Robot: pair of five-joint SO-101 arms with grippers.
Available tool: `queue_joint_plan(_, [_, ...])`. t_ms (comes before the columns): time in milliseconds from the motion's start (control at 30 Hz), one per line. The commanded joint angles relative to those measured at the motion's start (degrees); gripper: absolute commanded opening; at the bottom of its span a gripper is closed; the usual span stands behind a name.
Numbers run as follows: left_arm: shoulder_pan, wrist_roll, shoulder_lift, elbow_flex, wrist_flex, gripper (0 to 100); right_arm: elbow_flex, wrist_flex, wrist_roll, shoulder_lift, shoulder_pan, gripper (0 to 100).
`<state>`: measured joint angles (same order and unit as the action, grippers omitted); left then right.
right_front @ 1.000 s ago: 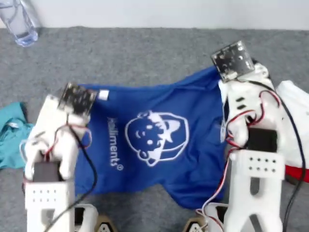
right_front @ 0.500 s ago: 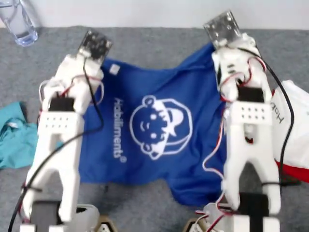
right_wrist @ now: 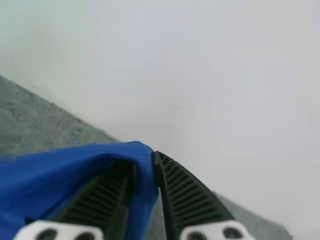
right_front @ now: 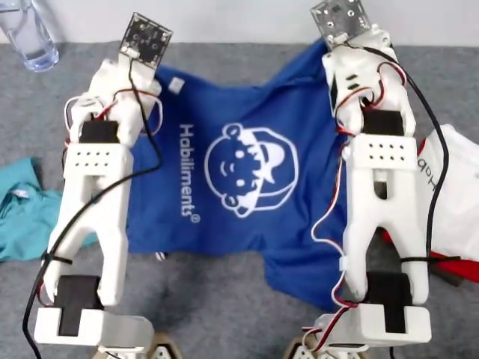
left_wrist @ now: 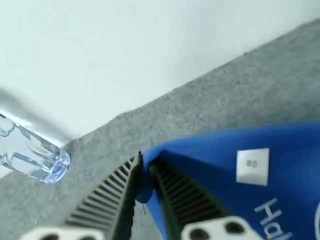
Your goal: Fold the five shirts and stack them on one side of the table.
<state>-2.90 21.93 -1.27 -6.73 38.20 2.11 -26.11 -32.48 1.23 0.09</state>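
A blue shirt (right_front: 239, 194) with a white cartoon face lies spread on the grey table, print up. My left gripper (left_wrist: 145, 167) is shut on the blue shirt's (left_wrist: 240, 175) far left edge, beside a small white tag (left_wrist: 251, 165). My right gripper (right_wrist: 145, 160) is shut on the blue shirt's (right_wrist: 65, 175) far right edge, close to the white wall. In the high view both arms stretch far back, the left gripper (right_front: 153, 71) and right gripper (right_front: 333, 52) near the table's far edge. A teal shirt (right_front: 22, 213) lies at the left, a white and red one (right_front: 449, 209) at the right.
A clear plastic bottle (right_front: 26, 34) lies at the far left corner, its end the clear bottle (left_wrist: 32, 160) in the left wrist view. The white wall (right_front: 239, 19) runs along the table's far edge. Bare grey table (right_front: 217, 314) shows in front of the shirt.
Both arms have stretched away toward the wall, pulling the blue shirt's far edge with them. The shirt has slid back and lies flatter and more spread out.
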Motion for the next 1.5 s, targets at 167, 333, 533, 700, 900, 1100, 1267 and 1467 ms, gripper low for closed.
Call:
queue_joint_plan(167, [-0.26, 7.21, -0.18, 1.98, 13.19, 1, 3.87, -19.30, 0.53, 0.48, 1.71, 0.9])
queue_joint_plan(333, [-0.35, 11.60, -0.79, -2.24, 18.46, 1, 3.78, -29.58, 0.70, 0.48, 3.91, 0.9])
queue_joint_plan(533, [-3.43, 15.12, -0.26, -4.79, 24.09, 1, 3.78, -42.51, 0.62, 0.57, 4.44, 0.9])
queue_joint_plan(700, [-5.63, 18.81, -0.79, -7.08, 28.66, 1, 3.60, -53.76, 0.53, 2.33, 4.18, 0.9])
queue_joint_plan(900, [-6.33, 25.14, -0.79, -13.05, 31.30, 1, 2.11, -65.80, 0.35, 7.16, 3.03, 0.9])
queue_joint_plan(1100, [-6.51, 27.96, -0.79, -17.71, 32.44, 1, -12.57, -67.74, -1.58, 17.01, -0.31, 0.9])
queue_joint_plan(1267, [-8.70, 29.89, -0.79, -18.15, 33.41, 1, -26.20, -63.25, -1.93, 26.51, -0.31, 0.9])
queue_joint_plan(1467, [-8.79, 37.19, -0.88, -17.80, 43.60, 1, -34.37, -58.95, -3.69, 29.05, 0.66, 0.9])
